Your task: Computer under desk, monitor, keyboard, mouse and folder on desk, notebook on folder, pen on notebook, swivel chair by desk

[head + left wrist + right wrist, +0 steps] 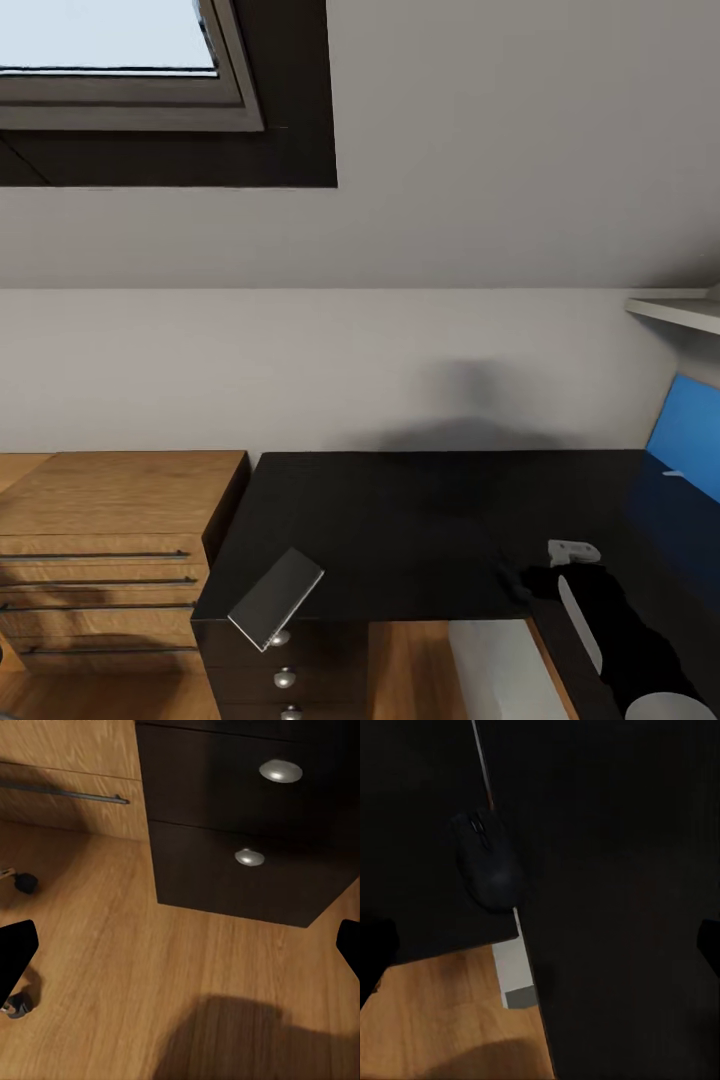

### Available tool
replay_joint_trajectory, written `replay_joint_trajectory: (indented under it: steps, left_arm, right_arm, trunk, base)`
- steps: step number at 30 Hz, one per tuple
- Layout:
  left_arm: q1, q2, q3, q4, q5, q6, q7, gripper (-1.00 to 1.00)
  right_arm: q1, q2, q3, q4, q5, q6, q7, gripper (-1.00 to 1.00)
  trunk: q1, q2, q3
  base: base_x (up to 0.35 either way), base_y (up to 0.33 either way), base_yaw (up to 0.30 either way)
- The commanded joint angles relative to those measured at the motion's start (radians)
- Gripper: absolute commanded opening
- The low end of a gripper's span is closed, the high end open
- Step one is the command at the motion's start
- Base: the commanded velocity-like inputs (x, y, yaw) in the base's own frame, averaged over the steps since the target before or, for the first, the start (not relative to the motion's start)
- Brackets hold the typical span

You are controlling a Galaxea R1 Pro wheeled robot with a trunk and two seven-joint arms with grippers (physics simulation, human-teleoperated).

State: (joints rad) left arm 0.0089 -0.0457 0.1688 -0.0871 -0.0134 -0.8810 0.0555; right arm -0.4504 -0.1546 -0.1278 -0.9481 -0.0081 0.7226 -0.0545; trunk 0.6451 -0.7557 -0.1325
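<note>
1. Glossy black desk (420, 520) runs along the far wall, its knobbed drawer unit (247, 832) beside an oak chest (110, 540) on the left.
2. Blue-screened monitor (690, 435) stands at the desk's right end.
3. Right gripper (540, 945) hangs over the desk edge, fingers apart, with the dark mouse (489, 862) lying near the edge and the grey computer (517, 982) below.
4. Left gripper (180, 945), fingers apart, faces the wood floor.
</note>
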Motion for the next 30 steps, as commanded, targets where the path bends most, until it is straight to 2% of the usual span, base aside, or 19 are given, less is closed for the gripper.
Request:
replay_joint_trajectory:
  steps: [1,5,10,16,19,22,24,30]
  left_arm:
    - [0.0,0.0,-0.002,-0.002,-0.002,-0.001,0.006,1.0]
    - [0.0,0.0,-0.001,-0.002,-0.002,-0.002,0.006,1.0]
    - [0.0,0.0,-0.002,-0.002,-0.002,-0.004,0.005,1.0]
    - [0.0,0.0,-0.002,-0.002,-0.002,-0.004,0.004,1.0]
    - [0.0,-0.001,-0.002,-0.002,-0.002,-0.004,0.004,1.0]
    - [0.0,-0.003,-0.001,-0.002,-0.002,-0.004,0.004,1.0]
    - [0.0,-0.003,-0.001,-0.002,-0.002,-0.004,0.004,1.0]
    - [0.0,-0.002,-0.001,-0.002,-0.002,-0.004,0.004,1.0]
  right_arm:
    - [-0.001,-0.012,0.001,0.008,-0.004,-0.01,-0.002,1.0]
    - [-0.001,-0.025,0.004,0.046,-0.003,-0.078,0.0,1.0]
    - [-0.001,-0.028,0.004,0.059,-0.001,-0.101,0.001,1.0]
    - [-0.001,-0.028,0.008,0.078,-0.001,-0.144,0.001,1.0]
    - [-0.001,-0.027,0.048,0.097,0.001,-0.204,0.016,1.0]
    - [-0.001,-0.026,0.125,0.123,0.003,-0.261,0.029,1.0]
    - [-0.001,-0.025,0.153,0.131,0.003,-0.277,0.032,1.0]
    - [-0.001,-0.028,0.177,0.139,0.003,-0.292,0.035,1.0]
  trunk:
    - [0.0,-0.001,-0.001]
    - [0.0,-0.001,-0.001]
    - [0.0,-0.001,-0.001]
    - [0.0,-0.001,-0.001]
    - [0.0,-0.001,-0.001]
    - [0.0,-0.001,-0.001]
    - [0.0,-0.001,-0.001]
    - [0.0,-0.001,-0.001]
  base:
    - [0.142,0.0,0.0]
    - [0.25,0.0,0.0]
    - [0.212,0.0,0.0]
    - [0.04,0.0,0.0]
    - [0.004,0.0,0.0]
    - [0.01,0.0,0.0]
    - [0.082,0.0,0.0]
    - [0.135,0.0,0.0]
